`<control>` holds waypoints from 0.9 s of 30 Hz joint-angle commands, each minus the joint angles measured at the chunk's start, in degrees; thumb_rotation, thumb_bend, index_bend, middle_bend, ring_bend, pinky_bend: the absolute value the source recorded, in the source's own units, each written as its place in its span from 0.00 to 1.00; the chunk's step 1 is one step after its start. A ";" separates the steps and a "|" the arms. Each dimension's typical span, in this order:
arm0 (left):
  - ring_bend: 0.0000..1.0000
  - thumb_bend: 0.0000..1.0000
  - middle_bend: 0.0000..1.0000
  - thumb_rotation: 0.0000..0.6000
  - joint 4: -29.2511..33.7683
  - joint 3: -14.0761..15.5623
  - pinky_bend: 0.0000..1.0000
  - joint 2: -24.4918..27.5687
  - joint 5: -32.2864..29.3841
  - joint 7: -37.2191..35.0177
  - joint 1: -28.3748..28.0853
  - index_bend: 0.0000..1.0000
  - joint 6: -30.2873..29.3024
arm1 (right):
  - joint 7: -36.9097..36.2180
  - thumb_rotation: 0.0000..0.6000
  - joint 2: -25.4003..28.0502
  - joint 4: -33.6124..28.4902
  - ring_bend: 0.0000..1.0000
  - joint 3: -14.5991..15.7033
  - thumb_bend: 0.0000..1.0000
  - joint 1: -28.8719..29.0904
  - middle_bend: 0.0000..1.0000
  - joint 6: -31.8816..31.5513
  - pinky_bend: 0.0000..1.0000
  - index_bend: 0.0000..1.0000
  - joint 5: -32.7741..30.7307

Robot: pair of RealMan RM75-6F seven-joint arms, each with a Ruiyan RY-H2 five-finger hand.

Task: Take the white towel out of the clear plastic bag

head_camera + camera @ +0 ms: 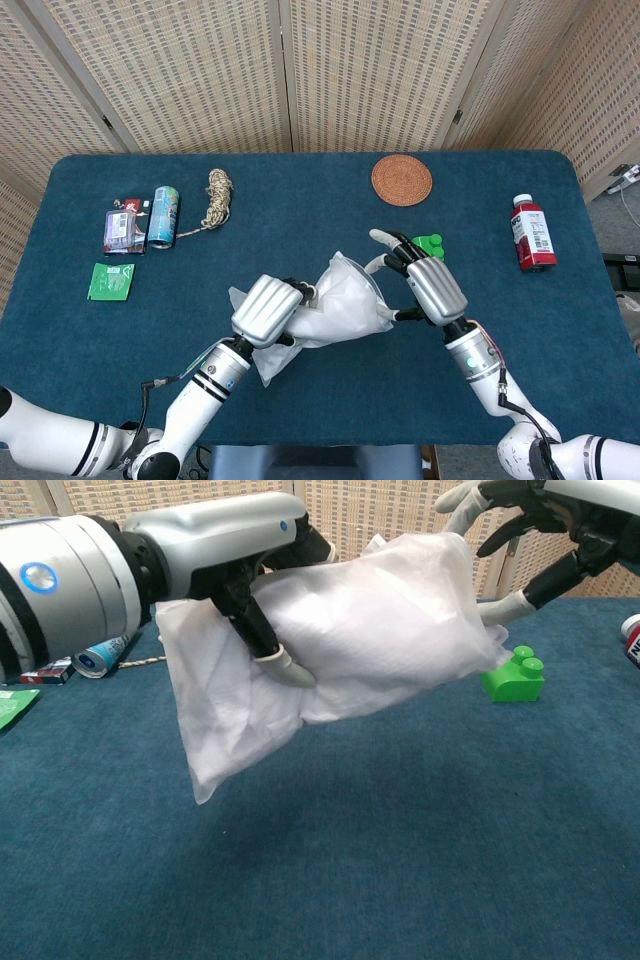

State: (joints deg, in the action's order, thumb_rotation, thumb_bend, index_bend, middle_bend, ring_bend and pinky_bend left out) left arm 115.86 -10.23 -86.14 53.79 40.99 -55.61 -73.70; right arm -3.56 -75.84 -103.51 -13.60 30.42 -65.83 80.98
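Observation:
My left hand [267, 310] [225, 555] grips the clear plastic bag [335, 305] [330, 650] near its middle and holds it above the table. The white towel [380, 630] fills the bag, and a loose end [215, 730] hangs down at the left. My right hand [425, 285] [530, 530] is at the bag's right end with fingers spread around it. The fingertips look to touch the plastic; I cannot tell if they grip it.
A green brick [432, 243] [515, 675] lies just behind the right hand. A red bottle [531, 233] lies at the right, a woven coaster [402, 180] at the back. A can [164, 216], a rope coil [218, 195] and packets [110, 282] lie on the left of the blue table [320, 400].

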 commanded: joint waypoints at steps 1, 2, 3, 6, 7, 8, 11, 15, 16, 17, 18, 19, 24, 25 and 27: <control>0.55 0.00 0.57 1.00 0.03 -0.08 0.70 0.11 0.02 0.03 0.23 0.51 0.09 | -0.22 1.00 0.18 -0.02 0.06 0.25 0.00 0.12 0.11 0.30 0.24 0.41 -0.23; 0.55 0.00 0.57 1.00 0.02 -0.12 0.70 0.14 0.04 0.06 0.34 0.51 0.16 | -0.27 1.00 0.29 -0.02 0.05 0.36 0.00 0.23 0.10 0.52 0.24 0.41 -0.35; 0.55 0.00 0.57 1.00 0.03 -0.18 0.70 0.17 0.06 0.08 0.41 0.51 0.21 | -0.28 1.00 0.38 -0.05 0.05 0.42 0.00 0.32 0.10 0.70 0.23 0.41 -0.47; 0.55 0.00 0.57 1.00 0.10 -0.47 0.70 0.21 0.12 0.03 0.60 0.51 0.40 | -0.11 1.00 0.52 -0.15 0.04 0.45 0.00 0.75 0.09 1.25 0.23 0.41 -0.90; 0.55 0.00 0.57 1.00 0.17 -0.57 0.70 0.20 0.17 0.01 0.68 0.51 0.46 | -0.06 1.00 0.58 -0.22 0.04 0.45 0.00 0.97 0.09 1.57 0.23 0.41 -1.10; 0.55 0.00 0.57 1.00 0.23 -0.64 0.70 0.21 0.21 0.02 0.71 0.51 0.51 | -0.02 1.00 0.61 -0.28 0.03 0.43 0.00 1.15 0.09 1.82 0.22 0.41 -1.25; 0.55 0.00 0.57 1.00 0.48 -0.85 0.70 0.27 0.39 0.13 0.86 0.51 0.60 | 0.18 1.00 0.74 -0.54 0.02 0.44 0.00 1.84 0.07 2.85 0.22 0.41 -1.78; 0.55 0.00 0.57 1.00 0.83 -1.06 0.70 0.45 0.60 0.21 1.09 0.51 0.70 | 0.46 1.00 0.85 -0.98 0.01 0.38 0.00 2.71 0.06 4.01 0.20 0.41 -2.46; 0.55 0.00 0.57 1.00 0.90 -1.12 0.70 0.49 0.65 0.20 1.15 0.51 0.71 | 0.47 1.00 0.82 -1.07 0.01 0.33 0.00 2.90 0.06 4.20 0.20 0.41 -2.63; 0.55 0.00 0.57 1.00 1.00 -1.18 0.70 0.55 0.71 0.14 1.24 0.51 0.74 | 0.40 1.00 0.81 -1.21 0.00 0.27 0.00 3.14 0.06 4.49 0.20 0.41 -2.84; 0.55 0.00 0.57 1.00 1.08 -1.22 0.70 0.59 0.74 0.09 1.32 0.51 0.76 | 0.33 1.00 0.79 -1.32 0.00 0.22 0.00 3.31 0.06 4.66 0.20 0.41 -3.00; 0.55 0.00 0.57 1.00 1.14 -1.26 0.70 0.63 0.78 0.05 1.39 0.51 0.76 | 0.30 1.00 0.75 -1.38 0.00 0.16 0.00 3.46 0.06 4.77 0.19 0.41 -3.13; 0.55 0.00 0.57 1.00 1.25 -1.31 0.70 0.77 0.99 -0.05 1.75 0.51 0.93 | 0.24 1.00 0.12 -1.55 0.00 -0.10 0.05 4.28 0.06 5.38 0.19 0.41 -4.17; 0.55 0.00 0.57 1.00 1.26 -1.29 0.70 0.77 1.04 -0.05 1.81 0.51 0.95 | 0.13 1.00 0.01 -1.56 0.00 -0.12 0.08 4.42 0.06 5.53 0.19 0.41 -4.37; 0.55 0.00 0.57 1.00 1.24 -1.29 0.70 0.77 1.17 -0.05 1.95 0.51 0.95 | -0.02 1.00 -0.16 -1.51 0.00 -0.14 0.21 4.77 0.06 6.00 0.18 0.43 -4.82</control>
State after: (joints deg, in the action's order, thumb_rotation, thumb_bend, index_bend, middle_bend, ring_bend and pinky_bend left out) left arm 117.10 -11.53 -85.37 54.98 40.92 -53.64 -72.75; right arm -3.51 -75.91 -105.04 -13.72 35.06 -59.98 76.30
